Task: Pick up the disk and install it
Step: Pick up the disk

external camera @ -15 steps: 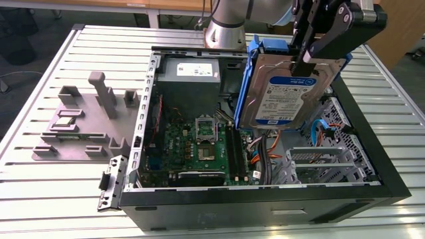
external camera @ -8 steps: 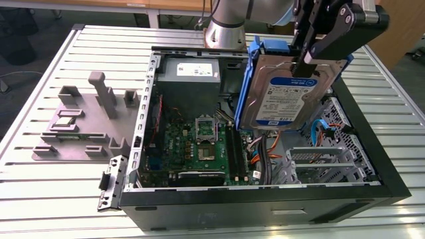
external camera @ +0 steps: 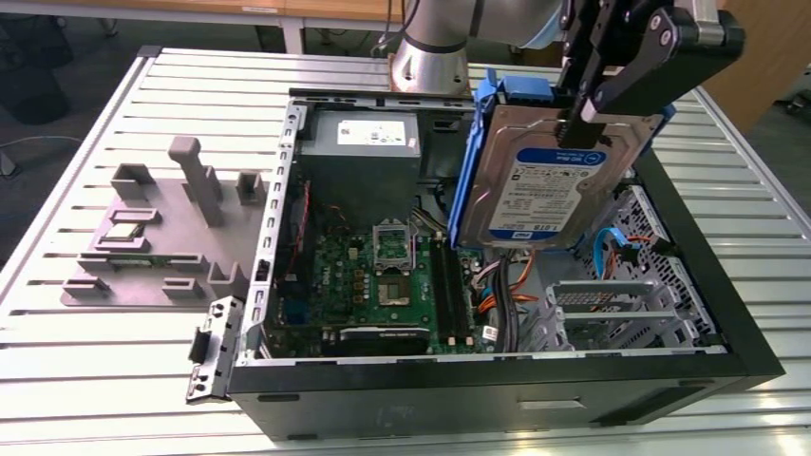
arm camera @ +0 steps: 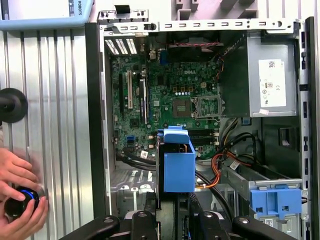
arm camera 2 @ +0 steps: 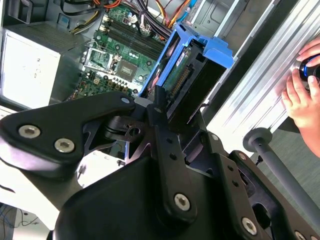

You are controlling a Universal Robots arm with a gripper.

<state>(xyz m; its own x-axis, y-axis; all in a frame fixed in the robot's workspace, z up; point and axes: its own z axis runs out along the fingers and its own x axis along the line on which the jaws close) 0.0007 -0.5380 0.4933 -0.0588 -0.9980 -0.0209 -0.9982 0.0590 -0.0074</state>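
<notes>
Above the open computer case (external camera: 507, 378), held the disk (external camera: 542, 190) upright, pinched at its top edge by the fingers (external camera: 584, 122), clamped tight on both faces. Hung it between the motherboard (external camera: 380, 275) and the metal drive cage (external camera: 621, 309), lower edge just over the case's inside. Could not tell whether that edge touched anything.

Found orange cables (external camera: 510, 285) crossing right beneath it, and a blue cable (external camera: 595, 249) just beside it toward the cage. Noted a grey power-supply box (external camera: 361, 142) in the case's far corner, to the exterior view's left of the disk. Spotted in the first wrist view a blue bracket (arm camera: 272, 200) seated on the cage, apart from the disk (arm camera: 175, 167). Saw a grey moulded fixture (external camera: 152, 237) on the bench (external camera: 102, 380) beside the case, and a person's hands (arm camera: 17, 182) around a round black knob (arm camera: 17, 201).

Showed a silver face with a white-and-blue label inside a bright blue carrier; in the second wrist view (arm camera 2: 200, 52), showed a connector strip along one end.
</notes>
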